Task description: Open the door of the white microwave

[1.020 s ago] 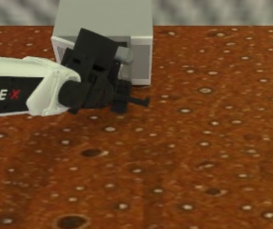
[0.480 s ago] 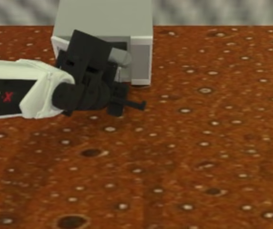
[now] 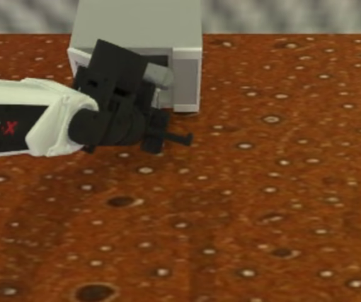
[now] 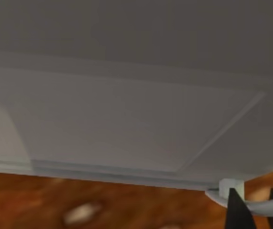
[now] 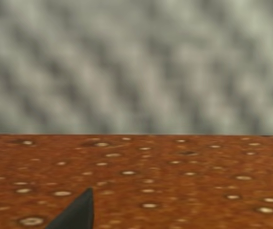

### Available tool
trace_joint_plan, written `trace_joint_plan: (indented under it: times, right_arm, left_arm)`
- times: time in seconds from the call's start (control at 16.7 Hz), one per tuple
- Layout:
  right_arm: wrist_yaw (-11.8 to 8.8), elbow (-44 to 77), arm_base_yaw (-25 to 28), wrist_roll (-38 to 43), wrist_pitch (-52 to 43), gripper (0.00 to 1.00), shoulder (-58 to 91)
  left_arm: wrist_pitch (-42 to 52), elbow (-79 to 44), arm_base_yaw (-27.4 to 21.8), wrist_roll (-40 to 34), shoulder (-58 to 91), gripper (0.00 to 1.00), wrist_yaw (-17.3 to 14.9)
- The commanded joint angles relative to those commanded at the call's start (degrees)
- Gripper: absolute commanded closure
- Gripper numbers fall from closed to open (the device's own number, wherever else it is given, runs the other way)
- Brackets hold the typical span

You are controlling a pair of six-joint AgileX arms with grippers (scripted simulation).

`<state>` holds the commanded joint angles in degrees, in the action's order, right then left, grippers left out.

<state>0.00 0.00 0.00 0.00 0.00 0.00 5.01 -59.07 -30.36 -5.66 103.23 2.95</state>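
Off-white boxy microwave (image 3: 139, 28), left gripper (image 3: 161, 104) at its flat door (image 4: 126, 124).

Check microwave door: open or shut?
Slightly ajar. In the top view the door angles off the microwave front; the left gripper is at its handle.

Overhead camera above the brown table (image 3: 262, 207); left wrist camera tight against the white microwave (image 4: 126, 109) — both sharing it — right wrist camera low, facing the grey wall (image 5: 136, 62).

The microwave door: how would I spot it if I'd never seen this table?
Find the white microwave at the far edge of the brown table. The door is its front panel, behind the left gripper; unlike the plain top, it has a grey window.
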Motion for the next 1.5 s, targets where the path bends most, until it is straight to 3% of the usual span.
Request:
trace_joint_plan:
  times: [0.96,1.5]
  right_arm:
    - [0.00,0.00,0.00,0.00,0.00,0.00,0.00]
    - [0.00,0.00,0.00,0.00,0.00,0.00,0.00]
  left_arm:
    - [0.00,0.00,0.00,0.00,0.00,1.00,0.00]
    - [-0.46,1.82,1.08,2.87,-1.43,1.00,-2.48]
